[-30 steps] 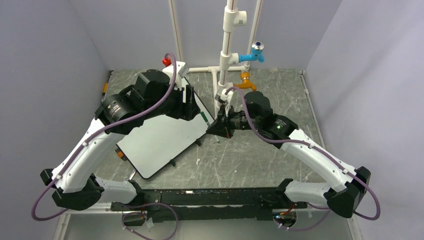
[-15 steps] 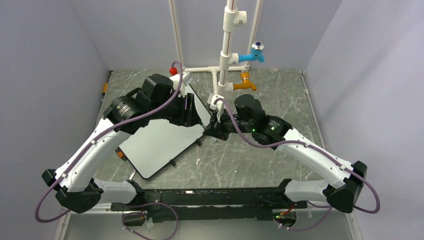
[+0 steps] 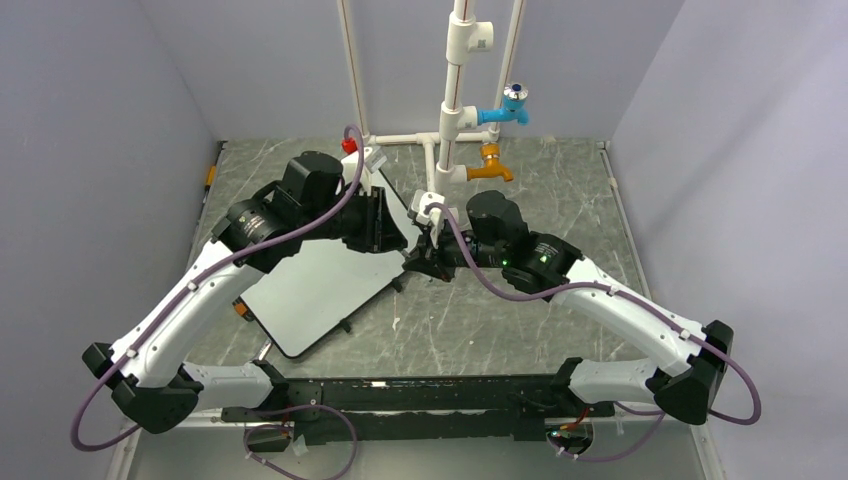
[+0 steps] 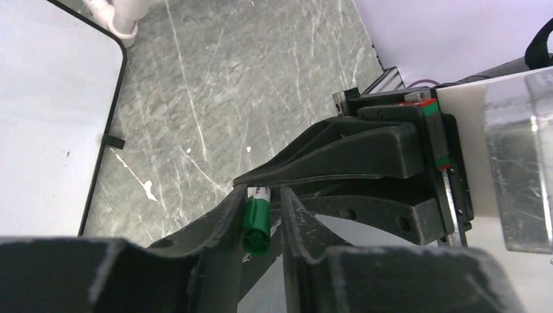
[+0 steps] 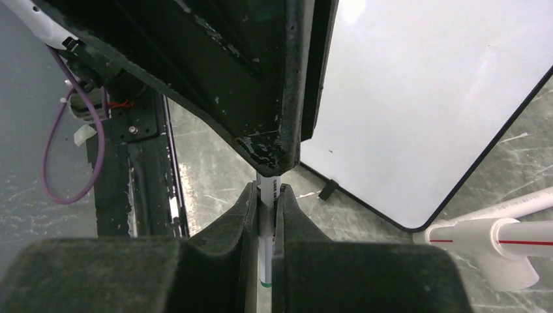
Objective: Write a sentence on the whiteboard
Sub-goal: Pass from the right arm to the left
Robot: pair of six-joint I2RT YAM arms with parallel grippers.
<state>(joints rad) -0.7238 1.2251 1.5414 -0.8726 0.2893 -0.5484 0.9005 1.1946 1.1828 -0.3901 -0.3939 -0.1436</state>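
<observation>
The whiteboard [image 3: 320,285] lies tilted on the marble table left of centre, white with a thin black rim. It also shows in the left wrist view [image 4: 45,98] and the right wrist view [image 5: 417,98]. Its visible face is blank; no green sentence shows. My right gripper [image 3: 418,262] [image 5: 266,189] is shut on the white barrel of a marker [image 5: 265,261], held just off the board's right edge. My left gripper [image 3: 400,235] [image 4: 261,192] meets it tip to tip, jaws closing round the marker's green cap [image 4: 256,225].
A white pipe frame [image 3: 455,110] with a blue tap [image 3: 510,105] and an orange tap [image 3: 488,165] stands at the back centre. A pipe elbow [image 5: 495,241] lies close to the board's far corner. A black rail [image 3: 420,395] runs along the near edge.
My right gripper has kept the marker at the board's right edge. My left gripper has swung in over the far corner, and its jaws now enclose the green cap.
</observation>
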